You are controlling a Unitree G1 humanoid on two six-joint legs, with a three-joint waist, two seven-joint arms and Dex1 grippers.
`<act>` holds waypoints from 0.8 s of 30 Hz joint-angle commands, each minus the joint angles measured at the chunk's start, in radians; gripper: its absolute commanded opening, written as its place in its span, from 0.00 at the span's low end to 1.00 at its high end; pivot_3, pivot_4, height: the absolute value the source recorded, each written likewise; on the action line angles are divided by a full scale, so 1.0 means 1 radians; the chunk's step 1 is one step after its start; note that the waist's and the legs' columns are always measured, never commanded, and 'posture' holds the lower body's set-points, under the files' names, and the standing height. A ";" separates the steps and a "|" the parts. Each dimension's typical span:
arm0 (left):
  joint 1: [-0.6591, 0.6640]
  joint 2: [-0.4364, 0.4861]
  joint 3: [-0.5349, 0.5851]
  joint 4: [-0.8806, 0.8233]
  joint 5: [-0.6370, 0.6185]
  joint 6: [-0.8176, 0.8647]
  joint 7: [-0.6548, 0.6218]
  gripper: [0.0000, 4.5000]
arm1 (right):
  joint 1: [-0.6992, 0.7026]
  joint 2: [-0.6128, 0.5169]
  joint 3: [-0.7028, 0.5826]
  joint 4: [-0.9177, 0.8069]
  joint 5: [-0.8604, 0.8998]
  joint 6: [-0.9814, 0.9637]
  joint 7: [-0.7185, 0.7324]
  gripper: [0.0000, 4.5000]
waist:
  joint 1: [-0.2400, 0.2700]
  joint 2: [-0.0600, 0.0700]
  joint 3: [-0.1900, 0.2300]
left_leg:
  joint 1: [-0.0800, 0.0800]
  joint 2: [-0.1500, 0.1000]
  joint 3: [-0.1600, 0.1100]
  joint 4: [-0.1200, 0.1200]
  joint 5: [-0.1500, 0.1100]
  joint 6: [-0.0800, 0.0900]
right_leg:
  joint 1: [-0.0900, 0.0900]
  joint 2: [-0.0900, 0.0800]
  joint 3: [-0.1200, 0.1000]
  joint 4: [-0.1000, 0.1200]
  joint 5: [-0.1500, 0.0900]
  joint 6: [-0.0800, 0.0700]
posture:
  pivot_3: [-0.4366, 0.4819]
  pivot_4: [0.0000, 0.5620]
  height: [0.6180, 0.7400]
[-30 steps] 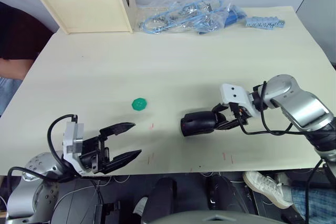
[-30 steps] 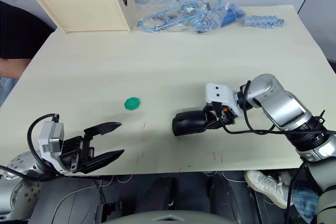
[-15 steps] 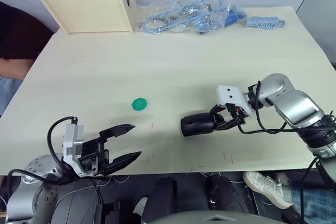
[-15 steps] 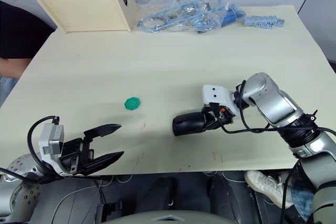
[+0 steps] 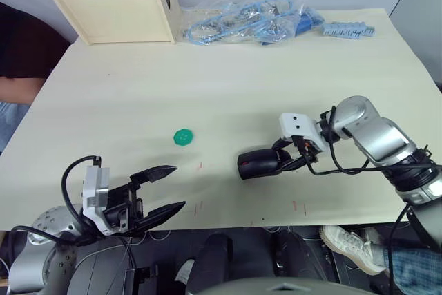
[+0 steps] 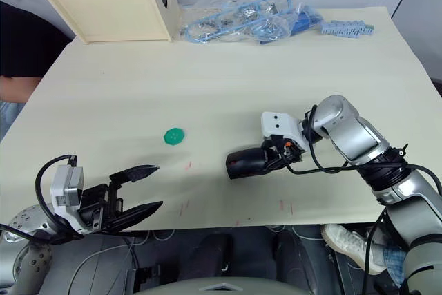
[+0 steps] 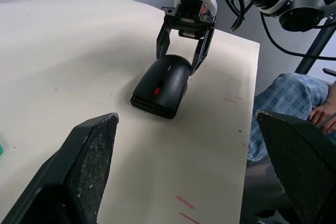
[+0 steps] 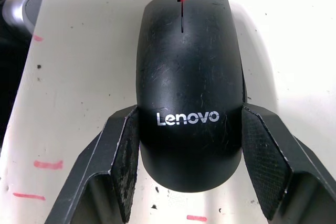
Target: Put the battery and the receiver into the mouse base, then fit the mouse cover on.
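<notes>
two black fingers of the right gripper (image 8: 184,182) are bracketing the rear of the glossy black curved mouse cover (image 8: 186,77), which is sitting on the mouse base near the pale table's (image 5: 207,88) front edge. whether they are pressing it i cannot tell. left gripper (image 5: 162,190) is hanging wide open, well apart, over that edge.

Head stereo pair: high, looking forward and down over the whole bench (image 5: 228,88); the two eyes share almost the same field, slightly offset sideways.

Left wrist camera: low, near the bench surface, facing across it toward the mouse cover (image 7: 163,83) and the right gripper (image 7: 184,56).

Right wrist camera: very close, looking down along its own jaws onto the cover (image 8: 187,77), which all views share.
</notes>
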State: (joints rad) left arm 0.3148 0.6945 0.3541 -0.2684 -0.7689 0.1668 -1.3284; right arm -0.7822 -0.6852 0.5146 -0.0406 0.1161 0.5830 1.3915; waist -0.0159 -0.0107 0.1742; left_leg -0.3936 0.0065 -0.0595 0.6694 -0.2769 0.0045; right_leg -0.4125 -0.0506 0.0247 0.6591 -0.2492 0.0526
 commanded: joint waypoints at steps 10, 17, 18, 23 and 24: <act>0.014 -0.009 0.031 -0.012 -0.005 -0.023 -0.011 1.00 | -0.020 0.009 0.003 -0.020 -0.023 0.017 0.003 0.50 | 0.000 0.000 0.000 | 0.000 0.000 0.000 0.000 0.000 0.000 | 0.000 0.000 0.000 0.000 0.000 0.000 | 0.48 0.27 1.00; 0.015 -0.012 0.031 -0.011 -0.003 -0.025 -0.012 1.00 | -0.020 0.018 0.005 -0.022 -0.023 0.033 -0.001 0.50 | -0.001 0.000 0.000 | 0.001 0.000 0.000 0.000 0.000 0.000 | 0.000 0.000 0.000 0.001 0.000 0.000 | 0.48 0.27 1.00; 0.016 -0.013 0.031 -0.012 -0.003 -0.025 -0.012 1.00 | -0.019 0.019 0.005 -0.022 -0.024 0.034 -0.001 0.50 | -0.002 0.000 0.000 | 0.001 0.000 0.000 0.000 0.000 0.000 | 0.000 0.000 0.000 0.001 0.000 0.000 | 0.48 0.27 1.00; 0.018 -0.014 0.031 -0.014 -0.003 -0.025 -0.010 1.00 | -0.017 0.024 0.005 -0.017 -0.030 0.032 -0.004 0.50 | -0.002 0.000 0.000 | 0.001 0.000 0.000 0.000 0.000 0.000 | 0.000 0.000 0.000 0.001 0.000 0.000 | 0.48 0.27 1.00; 0.019 -0.014 0.031 -0.014 -0.003 -0.025 -0.010 1.00 | -0.016 0.026 0.005 -0.015 -0.031 0.032 -0.005 0.50 | -0.002 0.000 0.000 | 0.001 0.000 0.000 0.000 0.000 0.000 | 0.000 0.000 0.000 0.001 0.000 0.000 | 0.48 0.27 1.00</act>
State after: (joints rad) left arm 0.3283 0.6817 0.3543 -0.2684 -0.7676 0.1595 -1.3322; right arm -0.7835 -0.6623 0.5154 -0.0411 0.0920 0.6126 1.3897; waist -0.0178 -0.0107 0.1742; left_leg -0.3927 0.0064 -0.0594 0.6695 -0.2769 0.0045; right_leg -0.4125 -0.0504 0.0247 0.6604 -0.2491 0.0522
